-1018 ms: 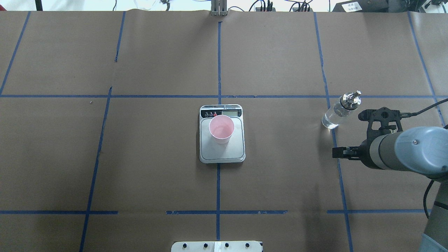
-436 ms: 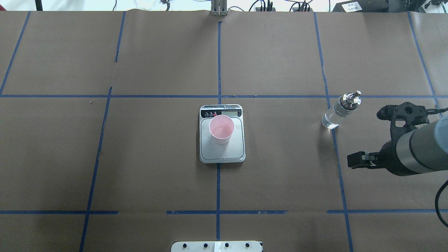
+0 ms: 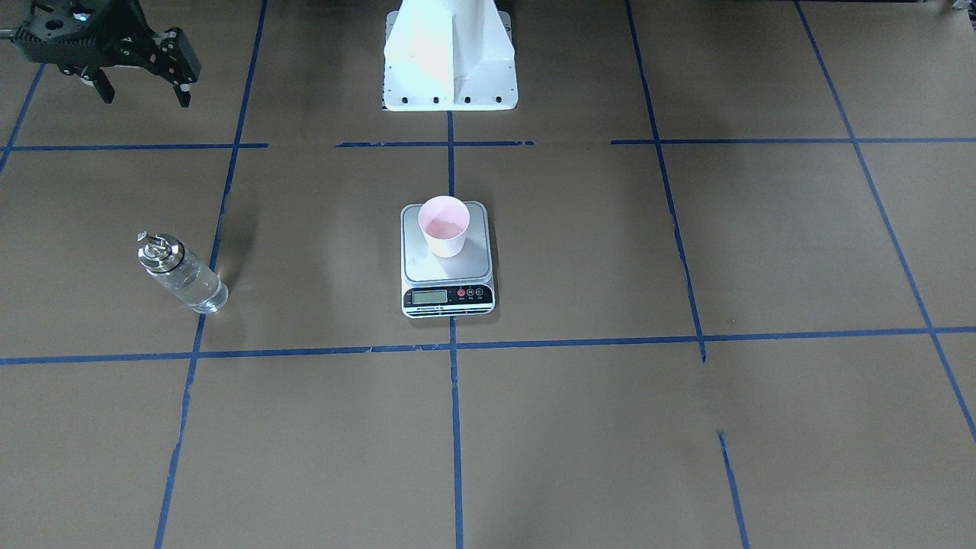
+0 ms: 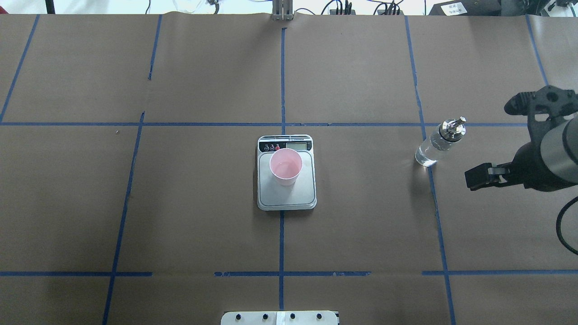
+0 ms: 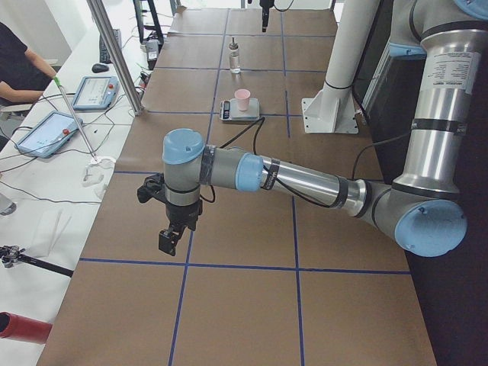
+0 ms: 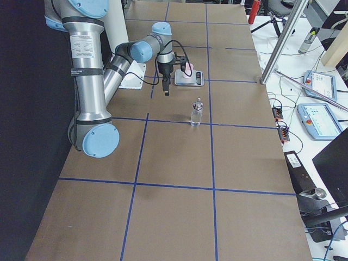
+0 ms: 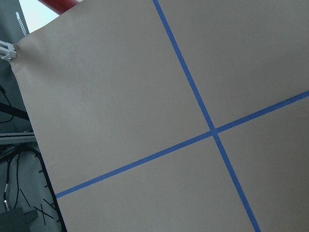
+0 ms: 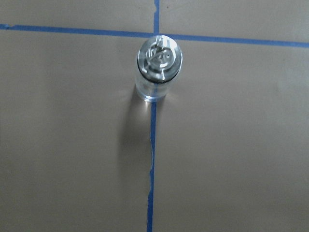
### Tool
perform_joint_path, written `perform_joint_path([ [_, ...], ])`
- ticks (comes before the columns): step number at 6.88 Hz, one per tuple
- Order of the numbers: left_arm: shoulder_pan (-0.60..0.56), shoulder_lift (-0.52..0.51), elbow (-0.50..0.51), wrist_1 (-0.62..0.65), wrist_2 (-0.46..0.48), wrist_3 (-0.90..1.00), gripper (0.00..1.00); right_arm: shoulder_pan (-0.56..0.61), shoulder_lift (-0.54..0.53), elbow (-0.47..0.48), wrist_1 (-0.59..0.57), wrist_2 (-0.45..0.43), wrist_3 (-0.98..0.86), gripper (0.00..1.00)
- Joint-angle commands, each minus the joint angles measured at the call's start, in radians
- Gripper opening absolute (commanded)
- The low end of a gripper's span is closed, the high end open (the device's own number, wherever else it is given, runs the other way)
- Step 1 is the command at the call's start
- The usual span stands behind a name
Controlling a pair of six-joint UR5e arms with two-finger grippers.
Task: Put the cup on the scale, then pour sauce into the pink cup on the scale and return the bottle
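Right claw (image 3: 143, 91) hanging with fingers spread, gripping nothing, on robot's side of bottle (image 4: 437, 145), not touching it. Bottle standing upright on blue tape line (image 4: 440, 234), just beside tape crossing. You're getting wide gap between bottle and scale (image 4: 286, 198). Cup (image 4: 285, 168) sitting inside platform edges. Left claw (image 5: 169, 238) hovering far off toward table's left end; it's spread open.
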Motion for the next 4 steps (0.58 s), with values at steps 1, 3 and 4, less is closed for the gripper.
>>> perform_joint_path([
  [1, 0.000, -0.001, -0.015, 0.021, 0.000, 0.000, 1.00, 0.229, 0.095, -0.099, -0.095, 0.122, -0.267, 1.00],
  [3, 0.000, 0.004, -0.024, 0.024, 0.000, 0.000, 1.00, 0.433, 0.092, -0.242, -0.093, 0.264, -0.570, 1.00],
  [4, 0.000, 0.002, -0.024, 0.026, -0.002, 0.000, 1.00, 0.527, 0.083, -0.332, -0.093, 0.316, -0.734, 1.00],
])
